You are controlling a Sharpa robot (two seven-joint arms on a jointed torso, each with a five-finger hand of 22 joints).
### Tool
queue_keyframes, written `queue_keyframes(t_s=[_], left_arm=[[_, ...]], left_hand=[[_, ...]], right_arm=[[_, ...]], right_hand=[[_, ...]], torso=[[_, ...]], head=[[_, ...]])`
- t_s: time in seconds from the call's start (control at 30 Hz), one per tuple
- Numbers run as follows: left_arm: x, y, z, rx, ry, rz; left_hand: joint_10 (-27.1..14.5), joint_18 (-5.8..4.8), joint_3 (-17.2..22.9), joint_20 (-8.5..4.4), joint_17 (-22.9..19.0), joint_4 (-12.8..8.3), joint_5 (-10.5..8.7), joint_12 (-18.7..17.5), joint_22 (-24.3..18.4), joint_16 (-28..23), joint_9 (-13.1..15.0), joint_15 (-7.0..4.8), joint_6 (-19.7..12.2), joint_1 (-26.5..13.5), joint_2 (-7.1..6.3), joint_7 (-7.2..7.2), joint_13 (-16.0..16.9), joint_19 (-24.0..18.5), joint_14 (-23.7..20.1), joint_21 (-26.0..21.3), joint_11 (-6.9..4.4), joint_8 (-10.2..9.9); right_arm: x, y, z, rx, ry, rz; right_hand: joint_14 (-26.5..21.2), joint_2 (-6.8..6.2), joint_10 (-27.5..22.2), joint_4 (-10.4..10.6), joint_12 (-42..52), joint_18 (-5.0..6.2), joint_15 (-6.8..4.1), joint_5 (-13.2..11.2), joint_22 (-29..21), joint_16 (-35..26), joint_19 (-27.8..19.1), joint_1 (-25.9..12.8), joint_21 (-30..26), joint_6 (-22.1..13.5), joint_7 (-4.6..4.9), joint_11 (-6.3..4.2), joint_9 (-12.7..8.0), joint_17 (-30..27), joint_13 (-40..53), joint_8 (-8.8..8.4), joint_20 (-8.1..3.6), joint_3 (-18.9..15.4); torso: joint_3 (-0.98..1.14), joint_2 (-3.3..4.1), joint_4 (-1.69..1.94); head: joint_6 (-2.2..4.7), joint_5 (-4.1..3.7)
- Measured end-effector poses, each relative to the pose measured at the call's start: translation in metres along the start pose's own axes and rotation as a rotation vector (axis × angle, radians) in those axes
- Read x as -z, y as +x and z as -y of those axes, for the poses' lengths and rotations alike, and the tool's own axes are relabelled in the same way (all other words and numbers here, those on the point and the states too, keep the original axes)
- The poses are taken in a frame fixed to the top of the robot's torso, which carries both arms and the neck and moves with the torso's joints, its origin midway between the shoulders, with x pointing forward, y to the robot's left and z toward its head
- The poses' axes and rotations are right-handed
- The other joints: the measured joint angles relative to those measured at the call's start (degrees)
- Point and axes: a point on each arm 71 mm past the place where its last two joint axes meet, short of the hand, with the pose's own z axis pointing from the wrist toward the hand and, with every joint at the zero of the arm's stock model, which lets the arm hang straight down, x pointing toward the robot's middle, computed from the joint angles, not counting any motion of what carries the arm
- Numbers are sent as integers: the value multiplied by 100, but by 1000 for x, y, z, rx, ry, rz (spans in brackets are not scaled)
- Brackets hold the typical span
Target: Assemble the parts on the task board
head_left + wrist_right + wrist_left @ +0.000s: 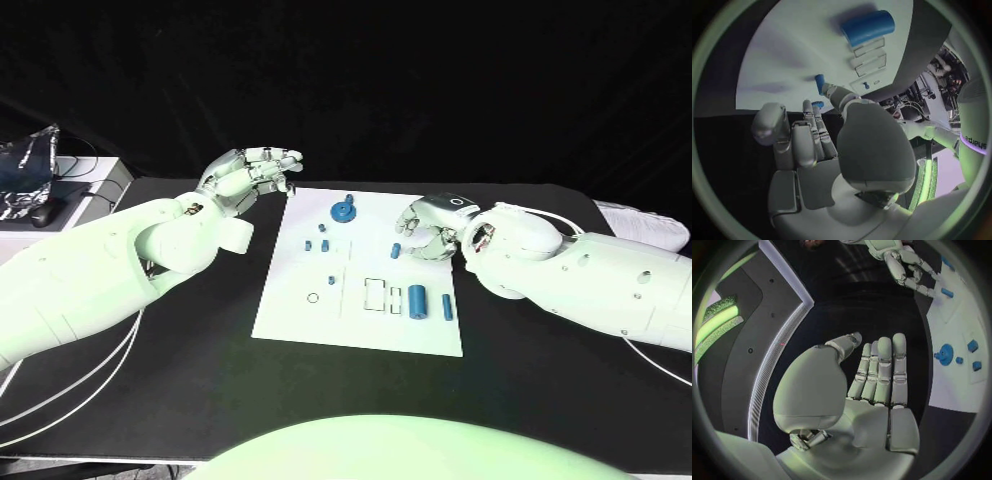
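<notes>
On the black table (pixel 173 350), white cables (pixel 87 385); beyond, crumpled foil (pixel 26 170)

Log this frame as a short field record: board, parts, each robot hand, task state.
board: white rectangular task board on the black table
parts: large blue cylinder lying near the board's right edge; blue round knob-shaped part standing at the far end; several small blue pieces scattered mid-board
left robot hand: off the board's far left corner, fingers extended together, holding nothing
right robot hand: over the board's right edge, fingertips near a small blue peg; grip unclear
task state: parts mostly loose
</notes>
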Motion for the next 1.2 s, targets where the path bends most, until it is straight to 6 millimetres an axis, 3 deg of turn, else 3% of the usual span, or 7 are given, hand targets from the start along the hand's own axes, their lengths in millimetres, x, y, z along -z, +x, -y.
queue_keyframes(t_s=[0.5,0.77,0.9,1.07,1.2], left_arm=[[0,0,0,0,-1,-1],[0,0,0,0,-1,-1],[0,0,0,0,-1,-1],[0,0,0,0,-1,0],[0,0,0,-1,-2,1]], left_hand=[[0,0,0,21,0,0,0,0,-11,-23,0,0,0,0,0,0,0,21,0,-43,0,25],[0,0,0,21,0,0,0,0,-11,-23,0,0,0,0,0,0,-4,21,0,-43,0,25],[0,0,0,21,0,0,0,0,-10,-23,0,0,0,0,0,0,-4,21,0,-43,0,25],[0,0,-25,21,0,25,0,0,-22,-23,0,0,0,0,0,0,-4,20,0,-43,0,25],[0,0,-25,21,0,25,0,0,-22,-23,0,0,0,0,0,0,-4,20,0,-43,0,25]], right_arm=[[-15,16,-9,17,-9,-32],[-19,23,-15,18,-17,-47],[-19,24,-14,24,-13,-46],[-19,24,-13,35,-9,-45],[-20,24,-14,43,-10,-43]], right_hand=[[0,67,64,17,4,0,0,0,3,22,0,67,0,64,-65,-64,0,9,6,0,0,-15],[-1,147,359,134,67,0,-42,0,70,56,42,84,116,365,-119,-96,34,49,12,127,-42,251],[0,206,552,151,64,0,-82,-250,80,82,63,113,210,524,-154,-134,70,59,10,188,-63,507],[-9,222,731,107,30,0,-116,-372,80,110,82,129,317,637,-199,-182,119,73,14,274,-83,701],[-4,267,829,43,-2,0,-127,-536,80,110,102,174,438,733,-215,-159,168,76,35,341,-102,844]], torso=[[-4,-3,-10],[-1,-5,-9],[-2,-7,-7],[-3,-8,-10],[-1,-7,-13]], head=[[-30,2],[-35,10],[-38,15],[-43,23],[-50,35]])
